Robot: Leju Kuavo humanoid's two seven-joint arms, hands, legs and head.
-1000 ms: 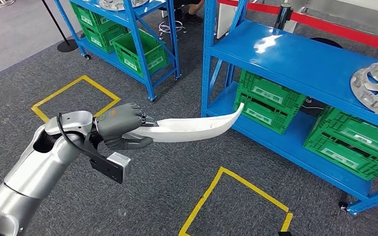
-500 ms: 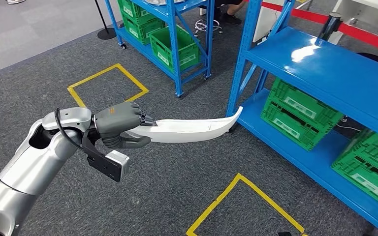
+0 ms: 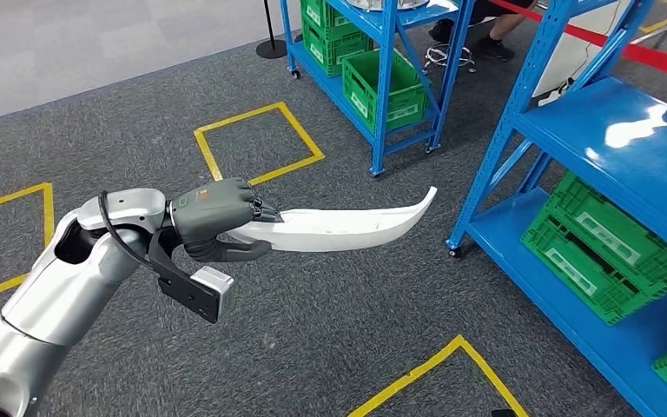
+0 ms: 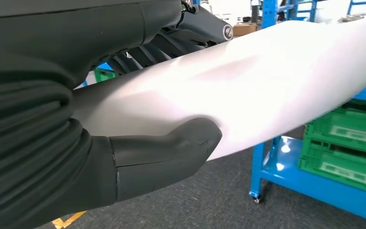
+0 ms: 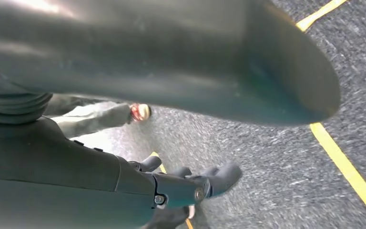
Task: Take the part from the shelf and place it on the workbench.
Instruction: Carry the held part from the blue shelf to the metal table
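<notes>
Head view's got my left hand (image 3: 213,219) with fingers (image 4: 162,45) wrapped round the white curved part (image 3: 347,228) over grey carpet (image 3: 313,330); right hand (image 5: 190,186) hangs loose, holding nothing.

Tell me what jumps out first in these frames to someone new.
The long curved white part stands out: the left robot hand grips one end and holds it out level above the grey carpet, its tip pointing toward the blue shelf on the right. Next are the green crates on that shelf's lower level and the yellow taped squares on the floor.
</notes>
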